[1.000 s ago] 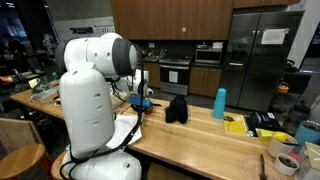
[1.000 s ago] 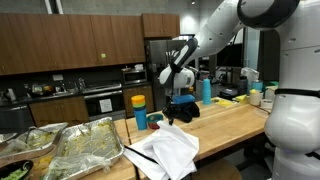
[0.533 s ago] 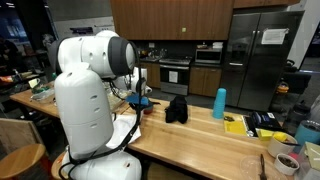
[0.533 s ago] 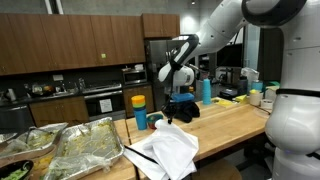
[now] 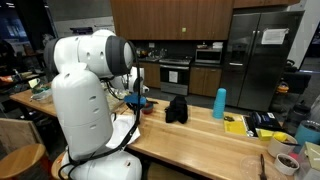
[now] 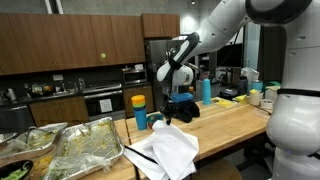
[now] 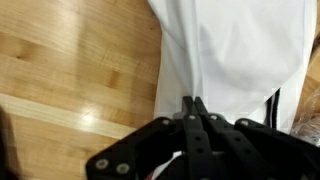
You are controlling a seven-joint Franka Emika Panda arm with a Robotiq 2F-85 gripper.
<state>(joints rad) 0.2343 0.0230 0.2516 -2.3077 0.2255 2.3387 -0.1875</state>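
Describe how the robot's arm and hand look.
The arm is made of bulky, rounded, glossy white shells with darker bands at the joints. The hand is matte black, with flat linked fingers and round pivots on the linkage. No markings are legible.

white cloth: 1 | black bundle: 1 | foil trays: 2

The robot's big white arm has swung a little toward the left edge of the picture in an exterior view, so it now hides a bit more of what is behind it. In an exterior view the gripper has also slid a tiny bit toward the left edge.
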